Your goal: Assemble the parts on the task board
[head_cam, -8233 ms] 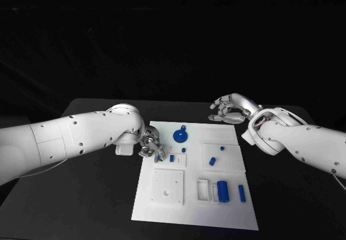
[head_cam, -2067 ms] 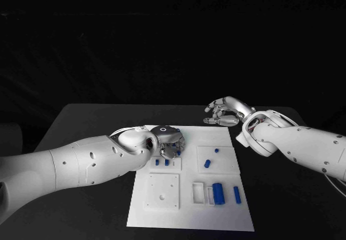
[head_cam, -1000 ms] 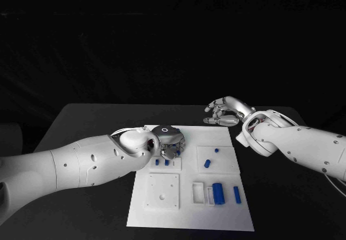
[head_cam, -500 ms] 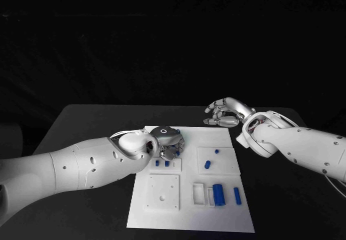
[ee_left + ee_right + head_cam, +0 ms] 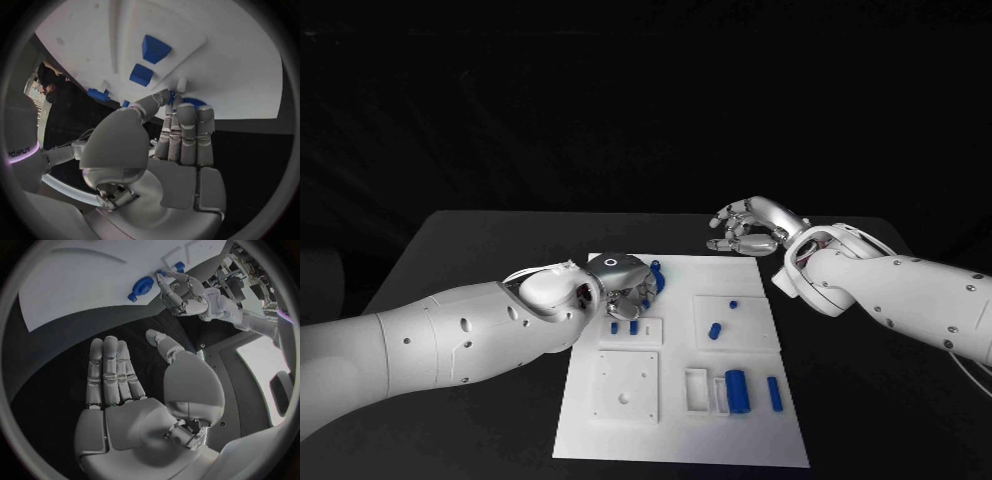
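Round blue part sits upper centre on the task board, newly uncovered as the left hand drew back, fingers just short of it at a small blue peg, grip uncertain; right hand hovers spread, empty.

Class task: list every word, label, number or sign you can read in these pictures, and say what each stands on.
"sharpa": grey lettering, turned sideways, on a white casing.
Plain ring, no letters: back of the silver left hand.
White task board, small blue parts: no text.
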`<state>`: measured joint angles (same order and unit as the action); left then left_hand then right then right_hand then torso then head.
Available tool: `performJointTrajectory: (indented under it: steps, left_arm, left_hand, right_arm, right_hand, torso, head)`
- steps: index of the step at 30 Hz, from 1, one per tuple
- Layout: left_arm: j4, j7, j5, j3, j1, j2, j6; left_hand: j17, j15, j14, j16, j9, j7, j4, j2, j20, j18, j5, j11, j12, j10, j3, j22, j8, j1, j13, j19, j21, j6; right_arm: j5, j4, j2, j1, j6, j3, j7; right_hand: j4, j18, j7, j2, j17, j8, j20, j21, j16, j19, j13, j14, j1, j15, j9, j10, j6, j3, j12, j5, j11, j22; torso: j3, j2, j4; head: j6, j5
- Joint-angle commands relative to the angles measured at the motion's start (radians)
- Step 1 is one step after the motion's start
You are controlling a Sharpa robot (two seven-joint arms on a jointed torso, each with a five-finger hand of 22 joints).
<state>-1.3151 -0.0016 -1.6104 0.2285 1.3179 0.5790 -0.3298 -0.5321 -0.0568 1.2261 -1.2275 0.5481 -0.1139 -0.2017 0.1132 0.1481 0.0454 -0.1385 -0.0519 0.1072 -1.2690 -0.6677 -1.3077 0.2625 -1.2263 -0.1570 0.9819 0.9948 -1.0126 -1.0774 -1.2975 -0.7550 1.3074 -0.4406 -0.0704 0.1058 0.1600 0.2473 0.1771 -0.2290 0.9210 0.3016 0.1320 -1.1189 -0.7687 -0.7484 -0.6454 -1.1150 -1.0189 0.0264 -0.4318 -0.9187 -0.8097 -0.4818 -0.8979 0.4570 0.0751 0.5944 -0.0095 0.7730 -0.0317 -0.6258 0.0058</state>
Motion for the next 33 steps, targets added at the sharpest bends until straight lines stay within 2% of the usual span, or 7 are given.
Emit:
performJointTrajectory:
  steps: [1, 2, 5, 9, 13, 23, 33]
  left_arm:
    - [-0.023, 0.001, 0.063, -0.010, -0.001, 0.014, -0.015]
    - [-0.025, -0.008, 0.070, -0.026, -0.001, 0.017, 0.004]
    - [-0.045, -0.012, 0.077, -0.033, -0.001, 0.040, 0.013]
    - [-0.064, -0.014, 0.080, -0.055, -0.001, 0.068, 0.011]
    - [-0.085, -0.020, 0.081, -0.067, -0.001, 0.096, 0.018]
    - [-0.092, -0.031, 0.081, -0.067, -0.002, 0.133, 0.044]
    - [-0.088, -0.026, 0.086, -0.066, -0.022, 0.129, 0.050]
  left_hand:
    - [-0.001, 0.000, 0.008, -0.007, -0.001, -0.001, -0.001, 0.002, 0.006, 0.080, -0.002, -0.005, 0.002, -0.009, -0.005, -0.018, 0.004, 0.003, 0.000, 0.008, 0.005, -0.006]
    - [-0.001, 0.000, 0.008, -0.007, -0.002, -0.001, -0.001, 0.003, 0.006, 0.080, -0.001, -0.005, 0.001, -0.008, -0.005, -0.018, 0.004, 0.003, 0.000, 0.009, 0.005, -0.006]
    - [-0.002, 0.000, 0.009, -0.008, -0.003, -0.001, -0.001, 0.002, 0.007, 0.081, 0.001, -0.006, 0.000, -0.008, -0.006, -0.018, 0.003, 0.003, 0.000, 0.010, 0.007, -0.004]
    - [-0.002, 0.001, 0.010, -0.008, -0.003, -0.001, -0.002, 0.003, 0.007, 0.082, 0.001, -0.006, -0.001, -0.008, -0.006, -0.018, 0.003, 0.002, 0.000, 0.010, 0.007, -0.004]
    - [-0.002, 0.001, 0.010, -0.009, -0.003, -0.001, -0.002, 0.004, 0.007, 0.082, 0.001, -0.006, -0.001, -0.008, -0.006, -0.018, 0.003, 0.001, 0.000, 0.010, 0.007, -0.004]
    - [-0.002, 0.001, 0.011, -0.010, -0.005, -0.002, -0.004, 0.008, 0.006, 0.082, 0.006, -0.006, -0.005, -0.006, -0.007, -0.018, 0.002, 0.000, 0.001, 0.010, 0.008, -0.002]
    - [-0.003, 0.002, 0.011, -0.010, -0.007, -0.003, -0.004, 0.010, 0.005, 0.083, 0.009, -0.007, -0.007, -0.005, -0.007, -0.018, 0.001, -0.001, 0.001, 0.010, 0.009, -0.001]
  right_arm:
    - [-0.002, -0.002, 0.000, -0.001, 0.009, 0.000, 0.010]
    - [-0.002, -0.002, 0.000, -0.001, 0.009, 0.000, 0.010]
    - [-0.002, -0.002, -0.002, -0.002, 0.009, 0.000, 0.009]
    - [-0.002, -0.002, -0.003, -0.002, 0.009, 0.000, 0.010]
    - [-0.002, -0.003, -0.003, -0.002, 0.010, 0.000, 0.010]
    - [-0.002, -0.003, -0.005, -0.003, 0.010, 0.000, 0.009]
    - [-0.002, -0.004, -0.004, -0.004, 0.010, 0.000, 0.010]
  right_hand:
    - [-0.002, 0.015, 0.005, 0.007, 0.002, 0.005, 0.005, 0.006, 0.006, 0.000, 0.002, -0.006, 0.004, -0.002, 0.001, 0.008, 0.000, 0.000, -0.006, 0.003, -0.001, 0.002]
    - [-0.002, 0.015, 0.005, 0.007, 0.002, 0.005, 0.005, 0.006, 0.006, 0.000, 0.002, -0.006, 0.004, -0.002, 0.001, 0.008, 0.000, 0.000, -0.006, 0.003, -0.001, 0.002]
    - [-0.002, 0.015, 0.005, 0.007, 0.002, 0.005, 0.005, 0.006, 0.006, 0.000, 0.002, -0.006, 0.003, -0.002, 0.001, 0.008, 0.000, 0.000, -0.006, 0.004, -0.001, 0.002]
    - [-0.002, 0.015, 0.005, 0.007, 0.002, 0.005, 0.005, 0.007, 0.006, 0.000, 0.002, -0.006, 0.003, -0.002, 0.001, 0.008, 0.000, 0.000, -0.007, 0.004, -0.001, 0.002]
    - [-0.002, 0.015, 0.005, 0.007, 0.002, 0.005, 0.005, 0.007, 0.006, 0.000, 0.003, -0.006, 0.003, -0.002, 0.001, 0.008, 0.000, 0.000, -0.007, 0.004, -0.001, 0.002]
    - [-0.001, 0.015, 0.005, 0.007, 0.002, 0.005, 0.005, 0.007, 0.006, 0.000, 0.003, -0.006, 0.003, -0.002, 0.002, 0.008, 0.000, 0.000, -0.007, 0.004, -0.001, 0.003]
    - [-0.001, 0.015, 0.005, 0.008, 0.002, 0.005, 0.005, 0.007, 0.006, 0.000, 0.004, -0.007, 0.002, -0.002, 0.002, 0.008, 0.000, 0.000, -0.007, 0.004, -0.001, 0.003]
  torso:
    - [0.0004, 0.000, -0.0002]
    - [0.0003, 0.000, -0.0001]
    - [-0.0003, 0.000, 0.0004]
    - [0.0002, 0.000, -0.0009]
    - [0.0001, -0.001, -0.0016]
    - [0.0000, 0.000, -0.0007]
    - [0.0000, 0.000, 0.0003]
  head:
    - [0.000, 0.001]
    - [0.000, 0.002]
    - [0.001, 0.003]
    - [0.000, 0.002]
    - [0.001, 0.002]
    - [-0.001, 0.002]
    - [-0.002, 0.005]
